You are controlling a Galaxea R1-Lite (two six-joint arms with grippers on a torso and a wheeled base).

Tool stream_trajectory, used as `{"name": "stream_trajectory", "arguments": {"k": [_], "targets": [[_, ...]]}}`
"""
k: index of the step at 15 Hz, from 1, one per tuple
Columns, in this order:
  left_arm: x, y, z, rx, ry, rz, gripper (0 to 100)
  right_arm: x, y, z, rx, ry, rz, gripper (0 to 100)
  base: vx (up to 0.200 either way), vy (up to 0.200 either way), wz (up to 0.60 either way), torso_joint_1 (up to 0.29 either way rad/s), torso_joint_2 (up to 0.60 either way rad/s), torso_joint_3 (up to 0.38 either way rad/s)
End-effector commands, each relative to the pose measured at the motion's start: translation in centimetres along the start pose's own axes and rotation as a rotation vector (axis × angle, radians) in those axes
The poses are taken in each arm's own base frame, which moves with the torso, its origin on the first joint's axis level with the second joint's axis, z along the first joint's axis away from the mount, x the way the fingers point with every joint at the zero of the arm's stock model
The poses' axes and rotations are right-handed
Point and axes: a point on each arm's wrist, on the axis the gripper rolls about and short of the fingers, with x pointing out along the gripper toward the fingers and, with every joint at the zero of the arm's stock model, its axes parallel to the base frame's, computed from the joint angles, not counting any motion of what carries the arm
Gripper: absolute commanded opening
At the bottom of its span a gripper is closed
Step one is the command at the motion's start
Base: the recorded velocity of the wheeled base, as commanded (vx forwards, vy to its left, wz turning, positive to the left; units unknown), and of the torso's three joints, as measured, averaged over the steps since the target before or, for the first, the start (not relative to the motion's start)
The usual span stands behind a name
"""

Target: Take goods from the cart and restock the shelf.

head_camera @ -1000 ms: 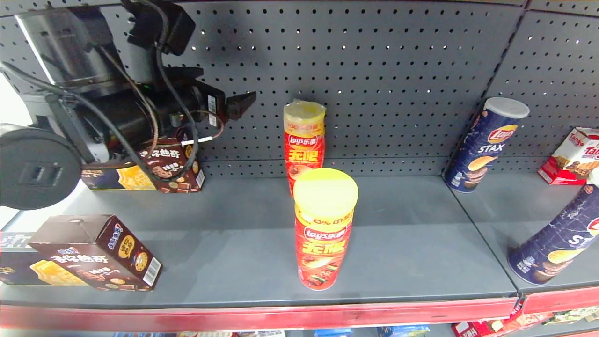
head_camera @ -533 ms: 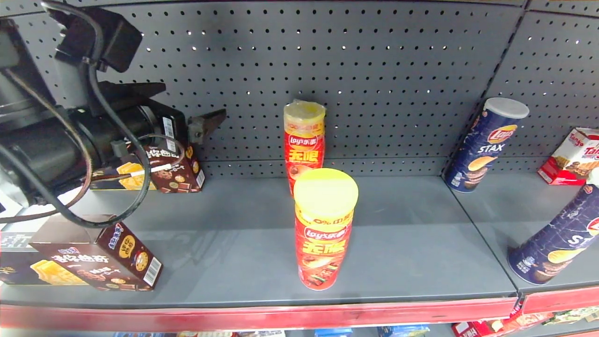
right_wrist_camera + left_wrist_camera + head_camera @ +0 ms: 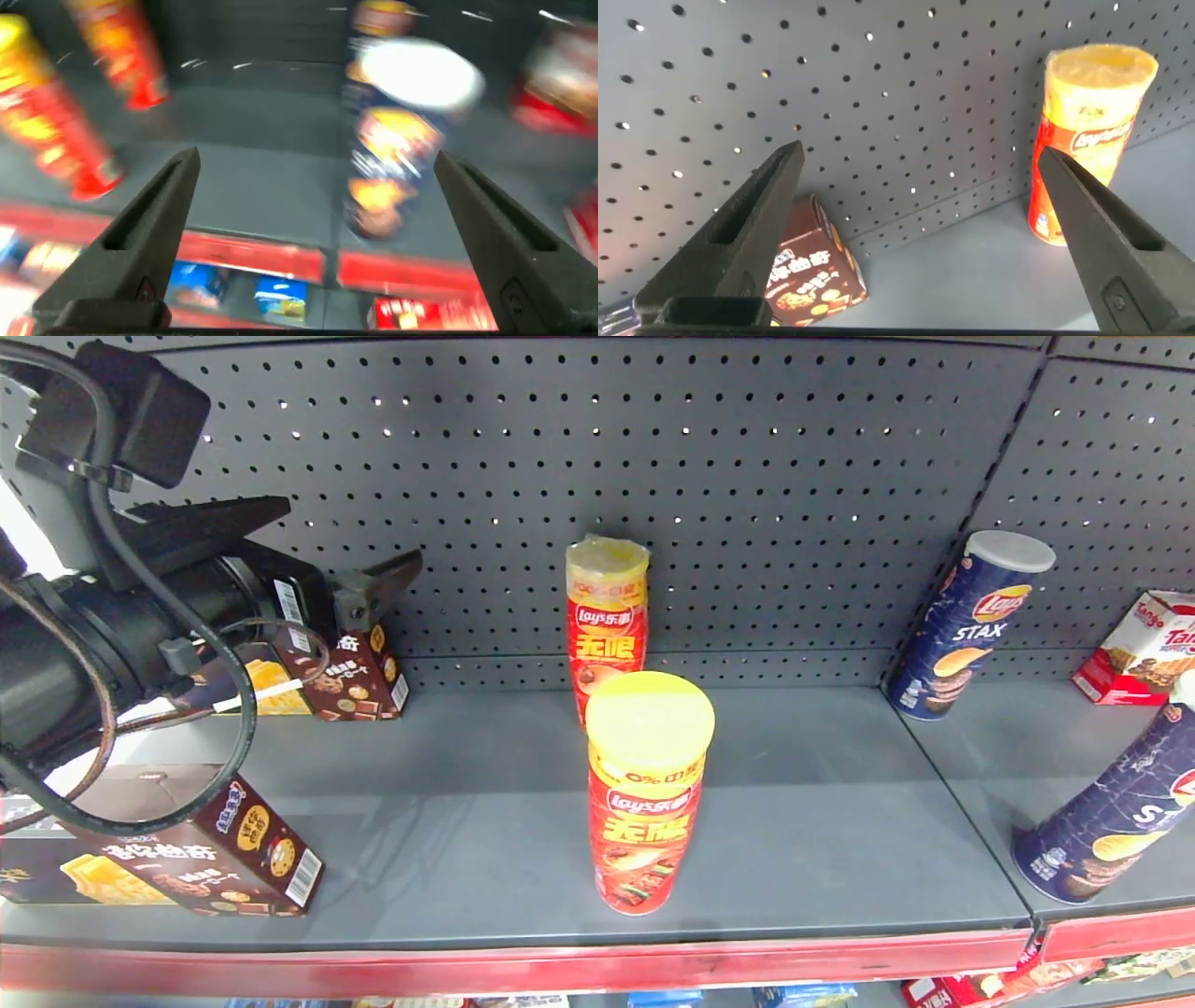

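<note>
Two chip cans stand upright mid-way along the shelf (image 3: 822, 821): the front can (image 3: 649, 793) sits near the lip, and the rear can (image 3: 607, 616) is straight behind it, close to the pegboard (image 3: 747, 476). At the left end a tilted box (image 3: 205, 845) lies partly over a flat box (image 3: 56, 882) at the front, with a back box (image 3: 359, 677) behind it by the pegboard. In the next bay (image 3: 1027, 747) to the right, a leaning can (image 3: 966, 625) tips toward the back, a second tilted can (image 3: 1111, 812) sits nearer the front, and a small box (image 3: 1134, 649) lies far right.
</note>
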Motion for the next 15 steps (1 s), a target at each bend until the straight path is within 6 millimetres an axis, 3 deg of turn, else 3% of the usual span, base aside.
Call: {"name": "stream_trajectory", "arguments": {"k": [1, 3, 5, 8, 10, 15], "targets": [[-0.2, -0.1, -0.4, 0.000, 0.012, -0.004, 100, 6.3, 0.4, 2.6, -0.049, 0.115, 0.251, 100, 0.000, 0.000, 0.00, 0.000, 0.00, 0.000], [-0.2, -0.1, -0.4, 0.000, 0.012, -0.004, 100, 8.3, 1.8, 3.5, -0.053, 0.136, 0.385, 100, 0.000, 0.000, 0.00, 0.000, 0.00, 0.000], [-0.2, -0.1, -0.3, 0.000, 0.005, -0.004, 100, 11.7, 4.4, 4.1, -0.067, 0.196, 0.520, 100, 0.000, 0.000, 0.00, 0.000, 0.00, 0.000], [-0.4, 0.0, -0.1, 0.000, 0.001, -0.001, 100, 15.3, 6.9, 2.5, -0.082, 0.253, 0.576, 100, 0.000, 0.000, 0.00, 0.000, 0.00, 0.000], [-0.4, 0.0, -0.1, 0.000, 0.001, -0.001, 100, 18.6, 8.2, 0.7, -0.093, 0.273, 0.500, 100, 0.000, 0.000, 0.00, 0.000, 0.00, 0.000], [-0.7, 0.1, 0.1, 0.000, -0.007, 0.002, 100, 20.4, 10.2, -1.4, -0.123, 0.340, 0.420, 100, 0.000, 0.000, 0.00, 0.000, 0.00, 0.000]]}}
